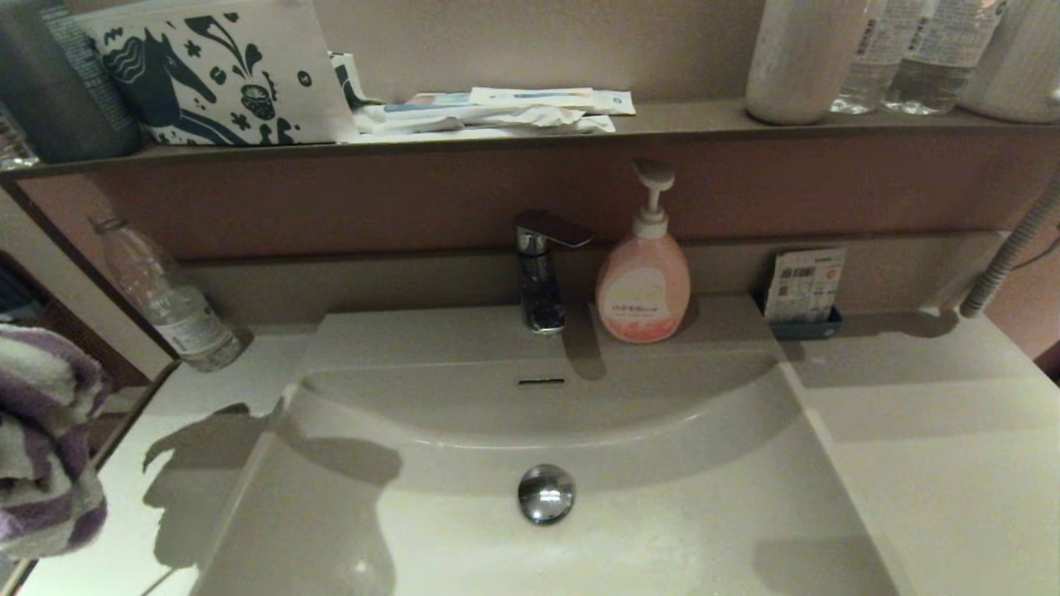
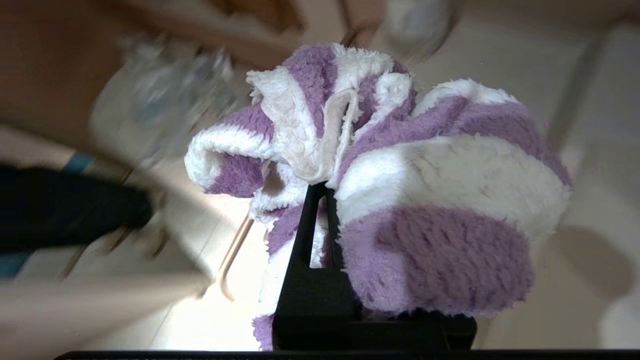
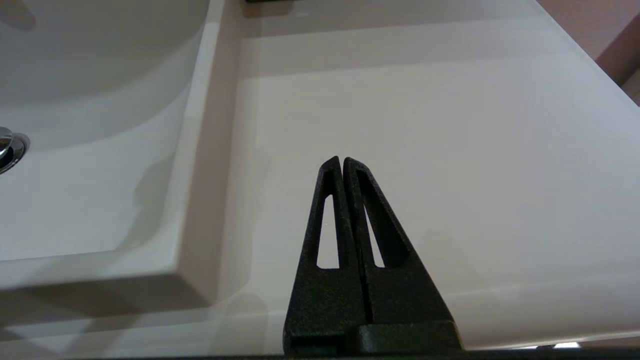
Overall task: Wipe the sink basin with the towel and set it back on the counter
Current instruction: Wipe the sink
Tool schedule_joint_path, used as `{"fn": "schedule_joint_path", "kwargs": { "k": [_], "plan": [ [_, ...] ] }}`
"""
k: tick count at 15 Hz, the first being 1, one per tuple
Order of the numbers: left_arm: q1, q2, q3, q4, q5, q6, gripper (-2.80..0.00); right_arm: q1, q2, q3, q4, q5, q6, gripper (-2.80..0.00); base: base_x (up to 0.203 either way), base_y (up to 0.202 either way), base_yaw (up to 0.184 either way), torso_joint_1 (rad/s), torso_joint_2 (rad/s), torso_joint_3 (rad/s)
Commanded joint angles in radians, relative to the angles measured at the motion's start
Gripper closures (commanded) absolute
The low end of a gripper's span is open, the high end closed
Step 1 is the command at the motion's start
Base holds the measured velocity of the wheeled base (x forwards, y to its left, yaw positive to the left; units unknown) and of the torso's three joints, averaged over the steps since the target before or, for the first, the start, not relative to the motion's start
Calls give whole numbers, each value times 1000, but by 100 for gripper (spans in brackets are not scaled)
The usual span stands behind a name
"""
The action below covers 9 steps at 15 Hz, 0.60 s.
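Note:
The purple and white striped towel hangs bunched in the air at the far left edge of the head view, above the left end of the counter. In the left wrist view the towel wraps my left gripper, which is shut on it; one black finger shows and the other is hidden under the cloth. The sink basin lies in the middle with its chrome drain plug and overflow slot. My right gripper is shut and empty over the right counter.
A chrome faucet and a pink soap bottle stand behind the basin. A plastic water bottle leans at the back left. A small blue tray with a packet sits at the back right. The brown shelf carries bottles, packets and a pouch.

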State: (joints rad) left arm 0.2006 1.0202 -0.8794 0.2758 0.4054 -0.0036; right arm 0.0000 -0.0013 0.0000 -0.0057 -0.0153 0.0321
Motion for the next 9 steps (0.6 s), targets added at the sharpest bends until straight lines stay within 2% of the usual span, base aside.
{"fn": "schedule_joint_path", "kwargs": {
  "k": [1, 3, 4, 9],
  "plan": [
    [4, -17, 0, 37, 16, -12, 0, 0, 1, 0, 0, 0, 0, 0, 0, 0, 0, 0, 0, 0],
    [3, -15, 5, 89, 14, -37, 0, 0, 1, 0, 0, 0, 0, 0, 0, 0, 0, 0, 0, 0],
    [3, -13, 7, 153, 3, -63, 0, 0, 1, 0, 0, 0, 0, 0, 0, 0, 0, 0, 0, 0],
    [3, 19, 3, 337, -157, -177, 0, 0, 1, 0, 0, 0, 0, 0, 0, 0, 0, 0, 0, 0]
  ]
}}
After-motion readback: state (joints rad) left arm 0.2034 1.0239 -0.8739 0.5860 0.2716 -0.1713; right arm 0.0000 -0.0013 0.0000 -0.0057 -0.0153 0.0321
